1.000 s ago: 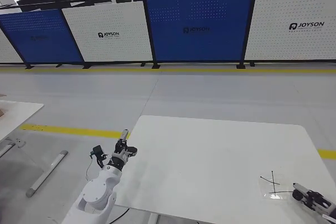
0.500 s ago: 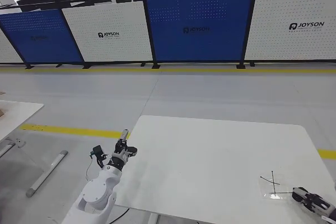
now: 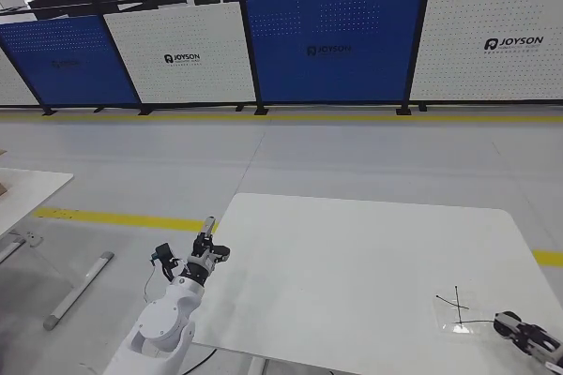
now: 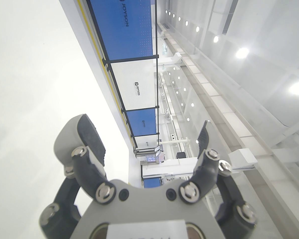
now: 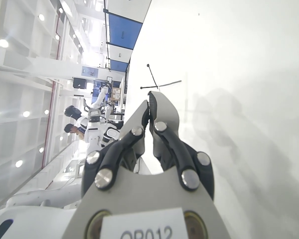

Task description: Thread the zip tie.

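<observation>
My left hand (image 4: 147, 125) sits at the left edge of the white bench (image 3: 357, 272), well apart from the work, its two fingers spread wide with nothing between them. My right hand (image 5: 149, 100) is low over the near right corner of the bench, its dark pads pressed flat together. Just to the left of it, two thin black zip ties (image 3: 457, 302) lie flat on the bench, crossed over one another, one running near to far and the other slanting across it. On their near side a third black strand (image 3: 471, 324) lies along the bench and runs right up to my right hand. Its end is caught between my pads.
</observation>
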Robot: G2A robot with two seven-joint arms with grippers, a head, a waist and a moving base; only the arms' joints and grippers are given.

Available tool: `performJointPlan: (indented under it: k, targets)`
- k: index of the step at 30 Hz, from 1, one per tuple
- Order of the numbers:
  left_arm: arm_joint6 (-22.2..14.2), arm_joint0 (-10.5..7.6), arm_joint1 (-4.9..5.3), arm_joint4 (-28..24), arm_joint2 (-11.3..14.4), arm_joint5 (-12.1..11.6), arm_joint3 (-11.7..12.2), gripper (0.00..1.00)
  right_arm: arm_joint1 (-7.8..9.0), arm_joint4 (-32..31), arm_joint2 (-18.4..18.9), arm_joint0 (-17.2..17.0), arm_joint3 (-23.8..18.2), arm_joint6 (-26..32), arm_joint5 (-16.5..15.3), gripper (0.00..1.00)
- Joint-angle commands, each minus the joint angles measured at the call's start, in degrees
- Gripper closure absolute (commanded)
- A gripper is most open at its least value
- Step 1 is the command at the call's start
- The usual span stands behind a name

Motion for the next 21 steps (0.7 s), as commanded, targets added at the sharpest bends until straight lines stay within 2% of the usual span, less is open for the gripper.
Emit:
performJointPlan:
  k: [1, 7, 9, 21]
  targets:
    - [0.0, 0.0, 0.0, 0.0, 0.0, 0.0, 0.0, 0.0, 0.02, 2.9, 1.0, -0.5, -0.1, 0.3, -0.9, 1.0]
    - [0.0, 0.0, 0.0, 0.0, 0.0, 0.0, 0.0, 0.0, -0.1, 15.8, 4.1, -2.2, 0.2, 4.0, -3.9, 1.0]
    - [0.0, 0.0, 0.0, 0.0, 0.0, 0.0, 0.0, 0.0, -0.11, 19.8, 4.8, -2.6, 0.4, 5.9, -3.6, 1.0]
    - [0.0, 0.0, 0.0, 0.0, 0.0, 0.0, 0.0, 0.0, -0.1, 20.7, 4.9, -2.7, 0.4, 6.5, -3.2, 1.0]
